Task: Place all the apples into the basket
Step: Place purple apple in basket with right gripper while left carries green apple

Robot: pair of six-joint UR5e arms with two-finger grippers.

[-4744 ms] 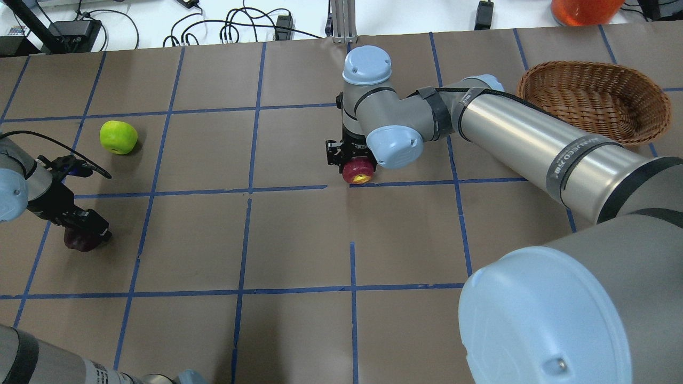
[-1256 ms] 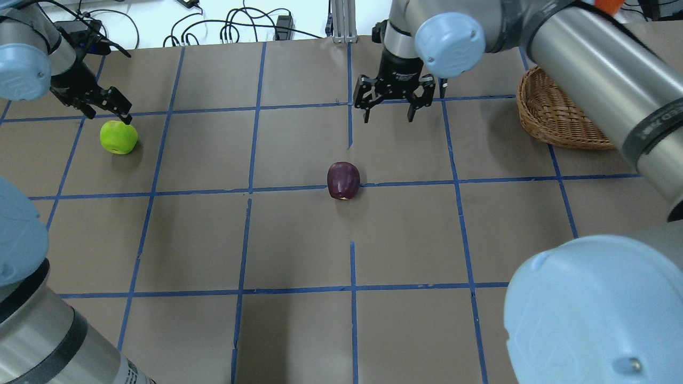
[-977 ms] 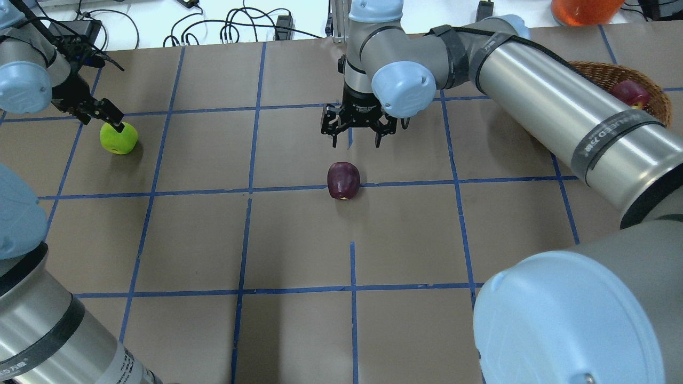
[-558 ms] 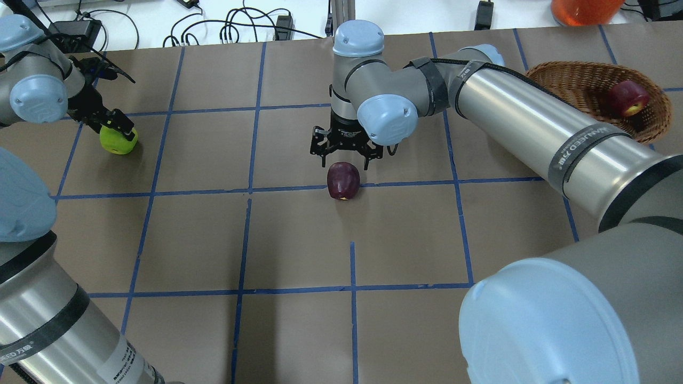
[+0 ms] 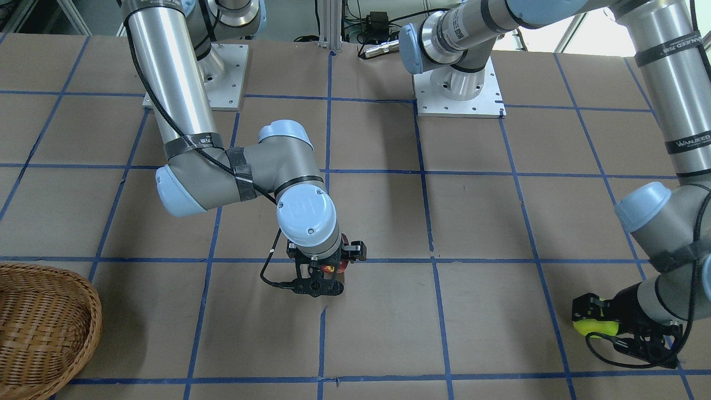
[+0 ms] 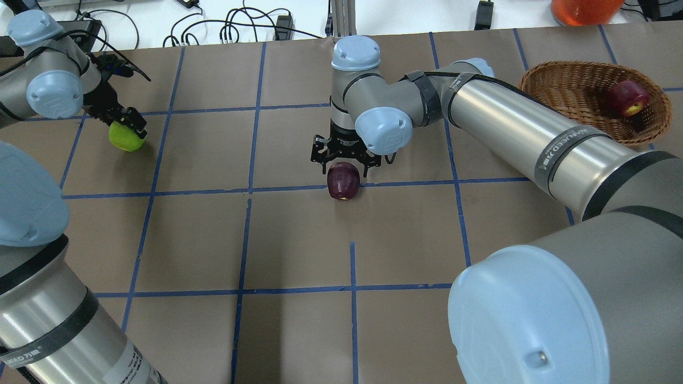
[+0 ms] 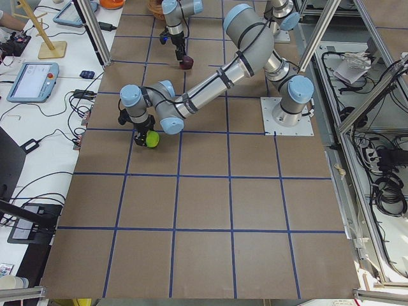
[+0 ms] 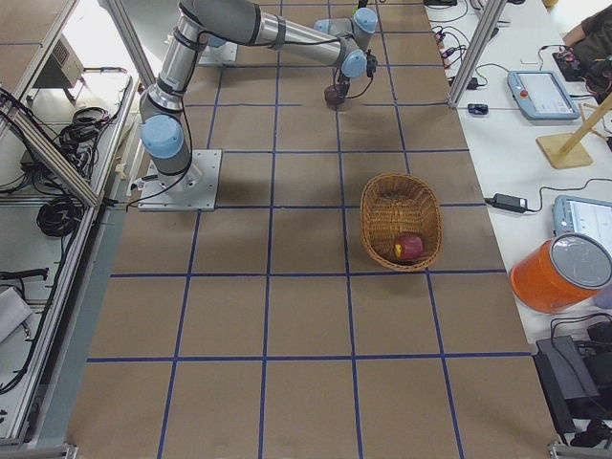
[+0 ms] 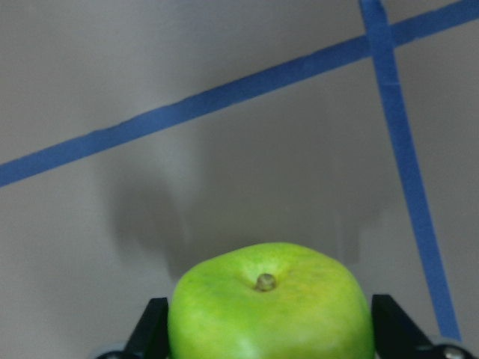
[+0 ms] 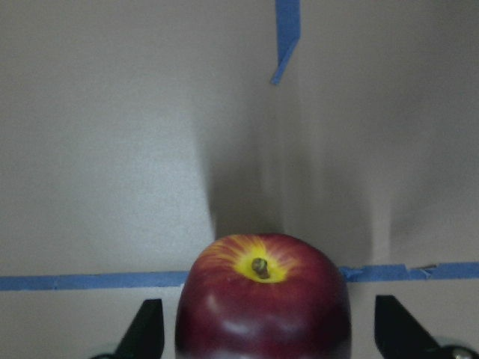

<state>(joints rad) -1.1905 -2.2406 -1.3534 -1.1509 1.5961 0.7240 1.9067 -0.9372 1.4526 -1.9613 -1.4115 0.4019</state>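
The red apple (image 6: 628, 98) lies inside the wicker basket (image 6: 539, 80) at the far right, as the exterior right view (image 8: 408, 247) also shows. The maroon apple (image 6: 343, 181) sits on the table's middle. My right gripper (image 6: 344, 166) is open and straddles it; the right wrist view shows gaps between the apple (image 10: 262, 307) and both fingers (image 10: 150, 329). My left gripper (image 6: 128, 127) is closing on the lime green apple (image 6: 126, 138) at the far left. In the left wrist view the apple (image 9: 269, 307) fills the span between the fingers (image 9: 156, 329).
The brown paper table has a blue tape grid. An orange container (image 6: 584, 10) and cables (image 6: 240, 26) lie beyond the far edge. The arm bases (image 5: 455, 83) stand at the robot's side. My long right arm (image 6: 533, 138) spans from the right to the middle.
The red apple went into the basket and the maroon apple came to the middle. The right gripper is now over the maroon apple. The left gripper is closing on the green apple, which shifted slightly right.
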